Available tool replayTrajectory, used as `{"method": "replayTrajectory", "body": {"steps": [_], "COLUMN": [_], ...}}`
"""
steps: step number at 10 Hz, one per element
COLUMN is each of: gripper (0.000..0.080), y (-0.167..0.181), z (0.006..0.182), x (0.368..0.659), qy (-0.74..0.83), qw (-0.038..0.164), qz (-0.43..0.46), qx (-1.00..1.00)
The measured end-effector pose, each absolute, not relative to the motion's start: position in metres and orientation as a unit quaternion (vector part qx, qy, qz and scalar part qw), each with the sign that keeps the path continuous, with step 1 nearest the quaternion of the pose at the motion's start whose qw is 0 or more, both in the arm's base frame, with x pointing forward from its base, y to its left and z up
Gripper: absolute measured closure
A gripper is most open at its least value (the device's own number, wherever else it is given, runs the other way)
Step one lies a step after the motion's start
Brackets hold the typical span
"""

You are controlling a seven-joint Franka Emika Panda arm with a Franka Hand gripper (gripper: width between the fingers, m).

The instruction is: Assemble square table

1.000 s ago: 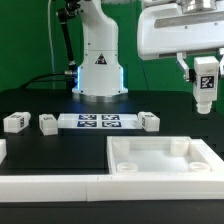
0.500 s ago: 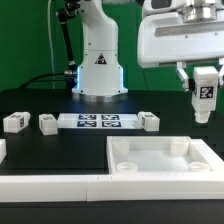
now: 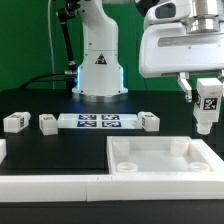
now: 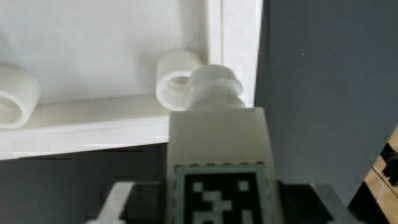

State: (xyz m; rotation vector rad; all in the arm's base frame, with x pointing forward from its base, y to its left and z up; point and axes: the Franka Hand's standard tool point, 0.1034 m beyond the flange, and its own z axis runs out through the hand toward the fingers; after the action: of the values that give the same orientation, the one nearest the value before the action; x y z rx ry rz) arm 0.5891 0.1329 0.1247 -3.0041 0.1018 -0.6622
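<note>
Gripper (image 3: 206,88) is clamped shut on the upper part of 1 table leg (image 3: 207,110), holding it in the air at the exterior view's right, clear of everything below. The leg hangs with its long axis upright, tag facing the camera, and the wrist view shows its narrow rounded stub (image 4: 214,85) pointing down toward the tabletop panel (image 3: 150,160).

That panel lies flat on the black table near the front, rim and sockets up. Its far corner socket (image 3: 180,146) on the exterior view's right sits lower than the leg and a little toward the exterior view's left. In the wrist view the near corner socket (image 4: 178,80) on the exterior view's right appears just beside the stub, not yet under it. I judge the coming move needs a small sideways correction, then a straight descent with the leg kept vertical.

3 loose legs (image 3: 14,122) (image 3: 48,123) (image 3: 149,121) rest in a row farther back, flanking the marker board (image 3: 99,122), well apart from the gripper.
</note>
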Motion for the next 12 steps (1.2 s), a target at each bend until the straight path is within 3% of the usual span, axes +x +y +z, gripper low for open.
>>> {"method": "replayTrajectory", "body": {"steps": [2, 6, 9, 12], "gripper": [0.0512, 0.0512, 0.0512, 0.0512], "y": [0.133, 0.138, 0.126, 0.125], "z": [0.123, 0.105, 0.106, 0.112], "x": [0.589, 0.598, 0.61, 0.614], "qy": [0.031, 0.005, -0.017, -0.021], "qw": [0.033, 0.033, 0.018, 0.017], "qz": [-0.216, -0.239, -0.246, -0.247], "qx": [-0.975, -0.97, -0.969, -0.969]}}
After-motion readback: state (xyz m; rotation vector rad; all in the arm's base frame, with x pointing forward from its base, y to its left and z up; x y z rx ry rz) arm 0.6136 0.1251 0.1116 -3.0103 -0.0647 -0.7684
